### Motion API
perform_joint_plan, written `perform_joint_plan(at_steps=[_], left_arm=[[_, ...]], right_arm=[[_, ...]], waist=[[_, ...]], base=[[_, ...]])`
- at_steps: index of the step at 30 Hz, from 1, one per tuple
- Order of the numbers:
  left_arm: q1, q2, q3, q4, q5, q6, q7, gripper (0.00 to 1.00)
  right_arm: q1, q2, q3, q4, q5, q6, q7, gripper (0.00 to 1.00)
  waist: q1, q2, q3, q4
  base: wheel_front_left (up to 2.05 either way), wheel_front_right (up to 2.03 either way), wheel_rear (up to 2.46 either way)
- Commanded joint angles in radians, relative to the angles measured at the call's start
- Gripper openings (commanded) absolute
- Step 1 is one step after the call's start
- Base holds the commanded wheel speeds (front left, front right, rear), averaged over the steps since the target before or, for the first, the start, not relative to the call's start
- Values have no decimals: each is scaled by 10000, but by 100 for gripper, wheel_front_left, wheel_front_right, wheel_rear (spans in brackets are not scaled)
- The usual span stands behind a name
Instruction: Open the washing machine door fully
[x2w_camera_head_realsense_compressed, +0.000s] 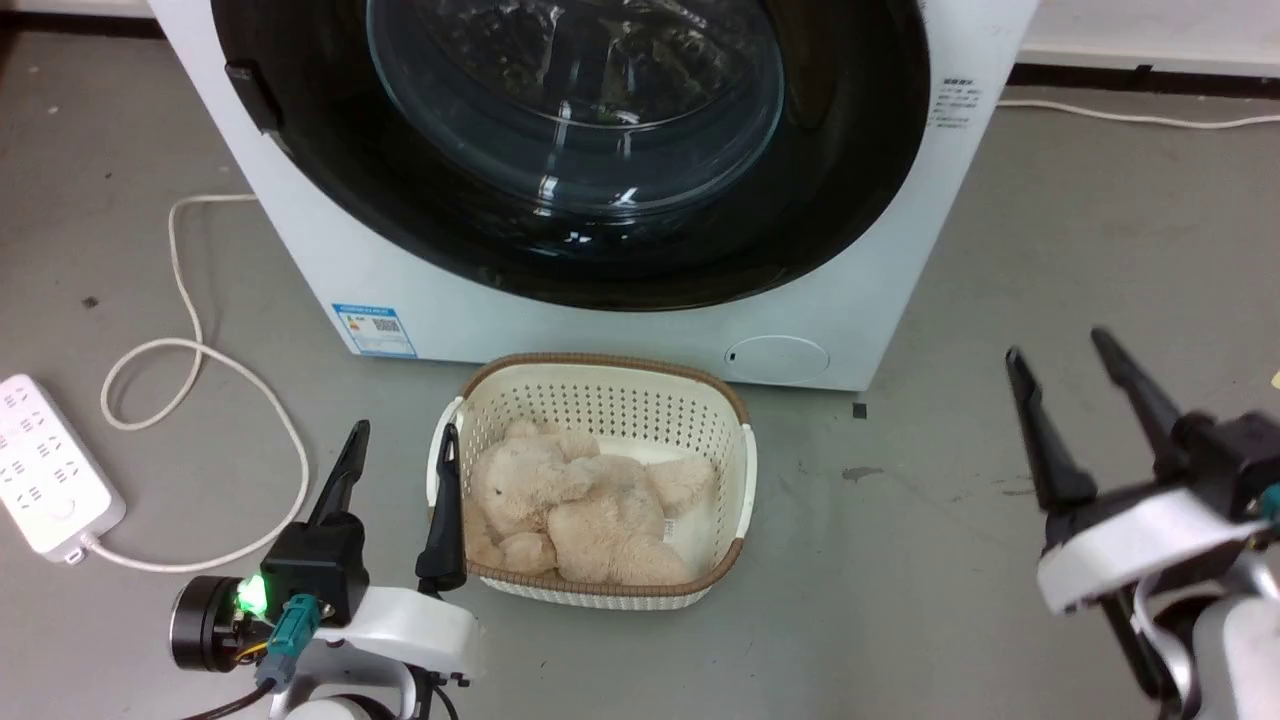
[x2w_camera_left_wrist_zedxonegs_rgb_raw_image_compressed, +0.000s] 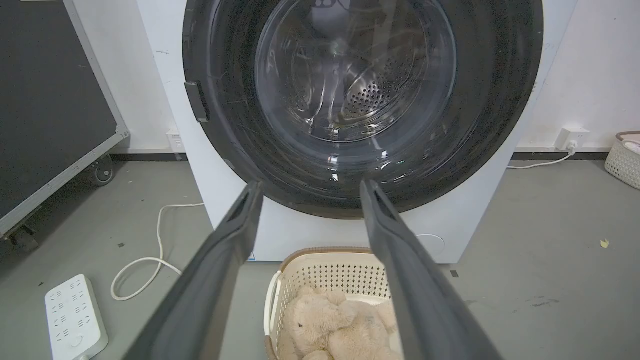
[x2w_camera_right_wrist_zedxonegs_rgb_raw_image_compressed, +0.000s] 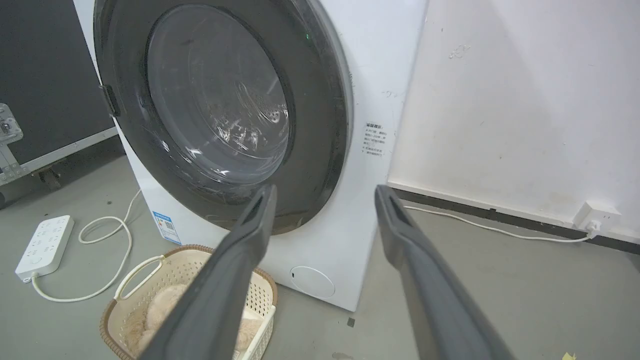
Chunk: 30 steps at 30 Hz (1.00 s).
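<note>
The white washing machine (x2w_camera_head_realsense_compressed: 640, 330) stands straight ahead on the floor. Its round glossy black door (x2w_camera_head_realsense_compressed: 850, 180) with the bulging glass bowl (x2w_camera_head_realsense_compressed: 575, 100) lies flat against the front, shut. A small dark handle tab (x2w_camera_head_realsense_compressed: 250, 95) sits at the door's left rim. The same door (x2w_camera_left_wrist_zedxonegs_rgb_raw_image_compressed: 495, 100) faces the left wrist camera, and the door (x2w_camera_right_wrist_zedxonegs_rgb_raw_image_compressed: 320, 125) appears at an angle in the right wrist view. My left gripper (x2w_camera_head_realsense_compressed: 405, 435) is open low at the left, beside the basket. My right gripper (x2w_camera_head_realsense_compressed: 1060, 345) is open at the lower right, well clear of the machine.
A cream basket (x2w_camera_head_realsense_compressed: 745, 460) holding a beige plush toy (x2w_camera_head_realsense_compressed: 580, 500) sits on the floor directly before the machine. A white power strip (x2w_camera_head_realsense_compressed: 50, 460) and its looping cord (x2w_camera_head_realsense_compressed: 190, 340) lie at the left. A dark wheeled case (x2w_camera_left_wrist_zedxonegs_rgb_raw_image_compressed: 50, 100) stands left of the machine.
</note>
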Motion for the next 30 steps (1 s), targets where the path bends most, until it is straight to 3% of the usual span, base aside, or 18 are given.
perform_joint_plan(at_steps=[1, 11, 17, 30], left_arm=[[-170, 1, -89, -78, -76, 72, -121, 100], [-313, 1, -221, -201, -154, 162, -309, 100], [-432, 1, -358, -324, -250, 240, -455, 100], [-637, 1, -502, -571, -191, 230, -727, 100]], right_arm=[[-439, -144, -44, 26, 261, -3, 90, 0], [-1753, -267, -398, 646, 1341, -3, 589, 0], [-2975, -134, -966, 1437, 2601, -3, 1542, 0], [-5583, -140, -2133, 3203, 4113, -4, 3101, 0]], waist=[[-2, 0, 92, 51], [-2, 0, 367, 250], [-2, 0, 720, 445], [-2, 0, 1448, 710]], base=[[0, 0, 0], [0, 0, 0], [0, 0, 0], [0, 0, 0]])
